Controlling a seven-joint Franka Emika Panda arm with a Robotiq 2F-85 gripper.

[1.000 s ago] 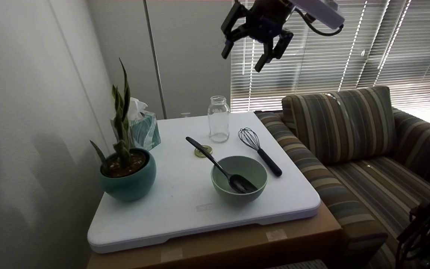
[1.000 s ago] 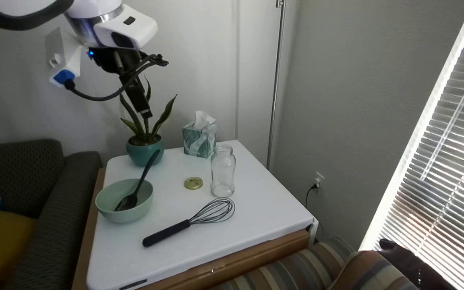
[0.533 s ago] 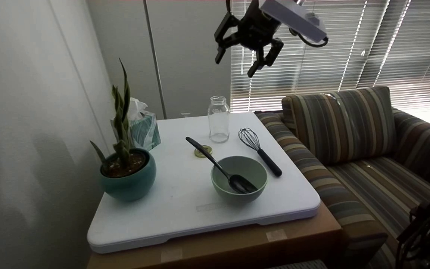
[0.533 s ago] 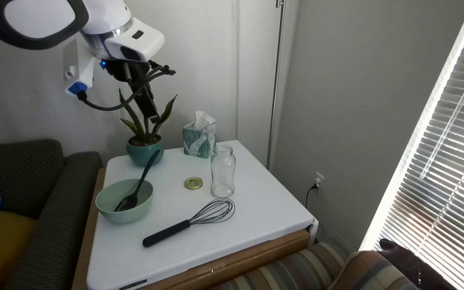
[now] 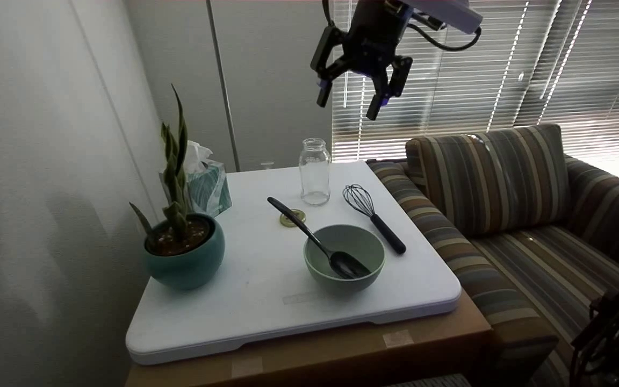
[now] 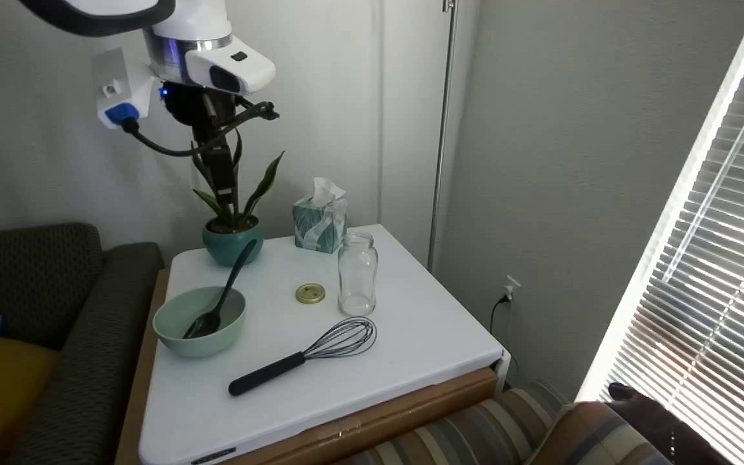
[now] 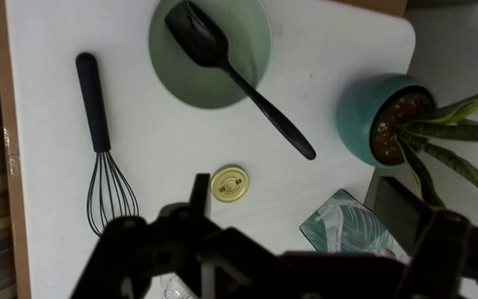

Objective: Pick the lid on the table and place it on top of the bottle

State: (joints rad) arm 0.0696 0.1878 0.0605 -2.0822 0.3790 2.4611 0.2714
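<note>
- Standing just beside the table point(image 5: 234, 312): an armchair point(image 5: 513, 255) with striped upholstery.
- Table: white top with rounded corners, brown below.
- Robot arm point(image 6: 191, 22): white and black, visible at the top of both exterior views.
- Potted plant point(image 5: 185, 263): teal pot with long upright leaves, placed at the edge of the table.
- Claw point(image 5: 347, 108): hangs high above the table, pointing downward. Jaws spread wide apart — seen so in an exterior view and again in the wrist view.
- Bowl point(image 5: 355, 242): pale green, standing upright on the table.
- Tissue box point(image 6: 317, 227): patterned in teal and white, a white tissue point(image 6: 327, 191) sticking up from its top; located near the potted plant.
- Bottle point(image 6: 357, 278): clear glass, upright on the table, mouth uncovered. In the wrist view only a portion shows, behind the claw.
- Whisk point(image 6: 291, 363): lying flat, dark handle; wire loops near the bottle but apart from it.
- Spoon point(image 7: 264, 104): black, broad end resting in the bowl, handle leaning out over the rim.
- Lid point(image 7: 230, 183): gold with dark print, lying flat on the table between bottle and bowl — apart from both, closer to the bottle. In an exterior view the spoon's handle crosses in front of it. In the wrist view it appears just beside one tip of the claw, which is well above it.
</note>
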